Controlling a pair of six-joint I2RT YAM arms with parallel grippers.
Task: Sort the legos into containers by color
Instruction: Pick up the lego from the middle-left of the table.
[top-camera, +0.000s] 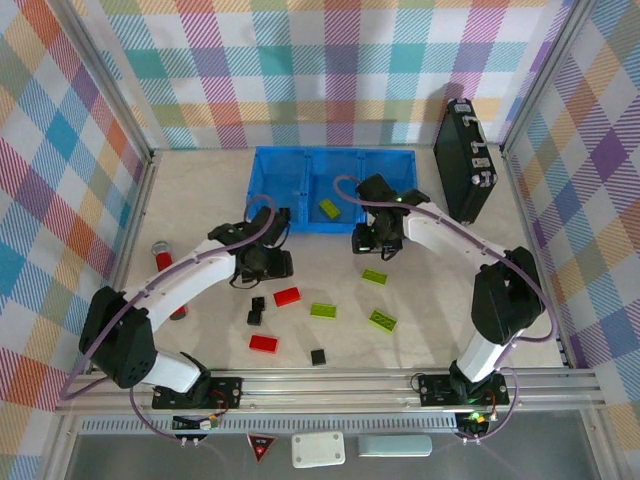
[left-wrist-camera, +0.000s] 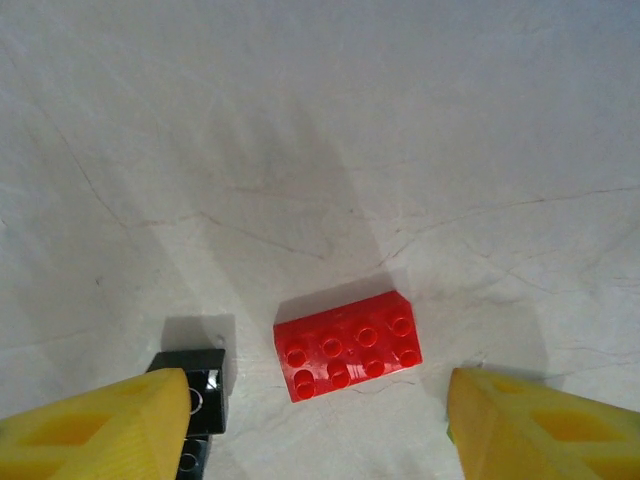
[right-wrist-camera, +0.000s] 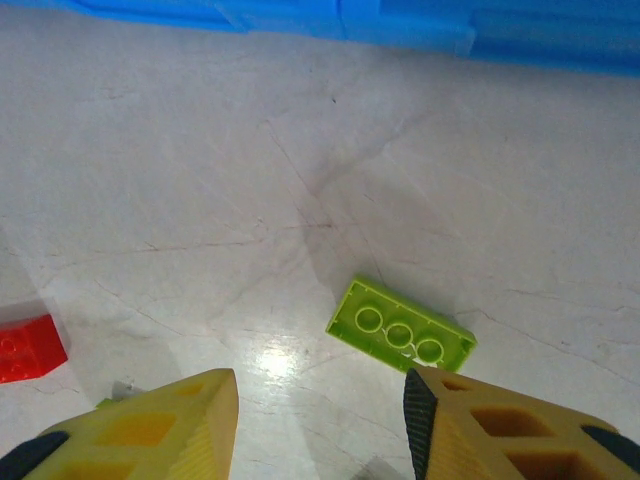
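1. As most pieces are found loose on the white marbled table top (top-camera: 190, 200), the sorting is judged barely begun.
2. The long bright-blue plastic tray of three square compartments (top-camera: 330, 151) is set at the far side of the table. One lime-green flat brick (top-camera: 329, 208) is noted in its middle compartment.
3. The left gripper (top-camera: 262, 265) is seen with its yellow fingers (left-wrist-camera: 110, 425) apart and nothing held. It is poised over a red rectangular eight-stud plastic brick (left-wrist-camera: 347, 345), and a small black brick (left-wrist-camera: 200, 395) lies just beside the left finger.
4. The right gripper (right-wrist-camera: 320, 378) is likewise parted and empty, near the tray's front wall. A lime-green rectangular plate (right-wrist-camera: 400, 327) lies just ahead of its fingers.
5. The bricks are judged light, rigid and smooth, hence liable to skid or tip when pinched. A hold across the two long sides, low on the body, is advised. It is judged that the black neighbour may be nudged on closing.
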